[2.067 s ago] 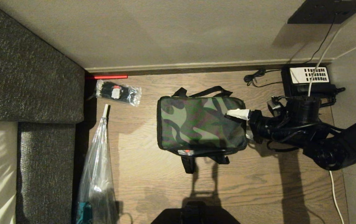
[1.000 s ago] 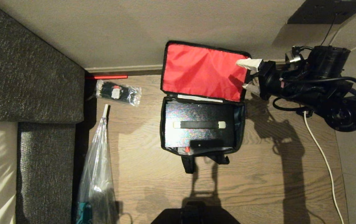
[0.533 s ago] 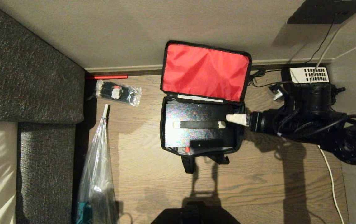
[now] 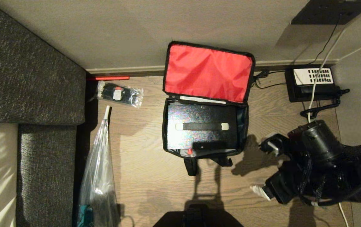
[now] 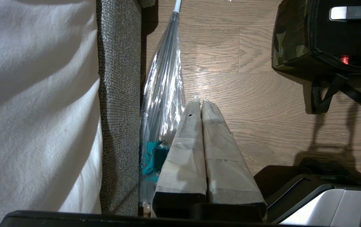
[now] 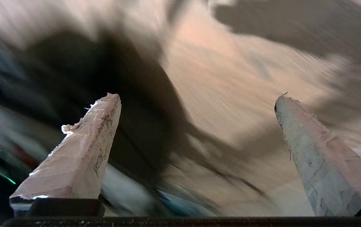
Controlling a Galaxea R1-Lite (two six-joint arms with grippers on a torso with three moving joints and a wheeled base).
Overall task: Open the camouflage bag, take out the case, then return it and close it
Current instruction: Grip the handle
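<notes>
Jaws apart, right gripper (image 6: 196, 126) empty.

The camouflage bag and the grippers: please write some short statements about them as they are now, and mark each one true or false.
1. The camouflage bag is open, with its red lid lining showing. True.
2. The case lies on the floor beside the bag. False: it sits inside the bag.
3. The right gripper is open and holds nothing. True.
4. The left gripper is open wide. False: its fingers are shut together.
5. The right gripper grips the case's handle. False: it is off to the side, away from the bag.
</notes>
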